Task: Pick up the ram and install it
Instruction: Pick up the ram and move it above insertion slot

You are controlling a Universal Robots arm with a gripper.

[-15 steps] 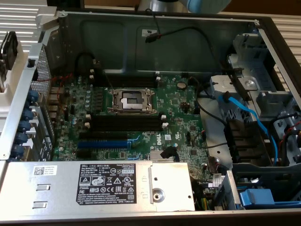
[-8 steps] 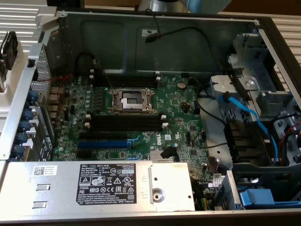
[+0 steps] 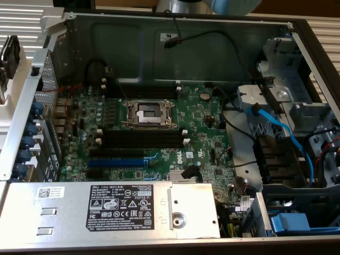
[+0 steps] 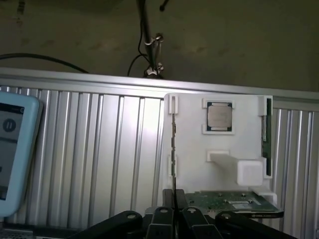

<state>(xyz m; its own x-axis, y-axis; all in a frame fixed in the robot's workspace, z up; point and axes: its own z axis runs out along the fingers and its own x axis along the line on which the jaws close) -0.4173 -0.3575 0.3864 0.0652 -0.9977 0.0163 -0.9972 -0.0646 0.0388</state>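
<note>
Ribbed aluminium counter [image 4: 99, 149], white moulded plastic tray [image 4: 192, 149] on it, claw [image 4: 174, 195] nearly closed, pinching the thin edge-on ram [image 4: 173, 149] lifted above the tray, grey power supply [image 3: 69, 212] at 6 o'clock of the exterior view.

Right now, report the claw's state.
Claw: closed on the ram stick, which is held on edge above the white tray.

case wall [image 3: 223, 53]: dull grey metal | motherboard [image 3: 202, 117]: smooth green board | power supply [image 3: 64, 212] at its 6 o'clock: bright metal, paper label [image 3: 125, 206] | holder [image 4: 192, 159]: smooth white plastic | ram [image 4: 173, 149]: thin dark board | table [image 4: 99, 149]: ribbed shiny metal | gripper [image 4: 174, 198]: dull black
</note>
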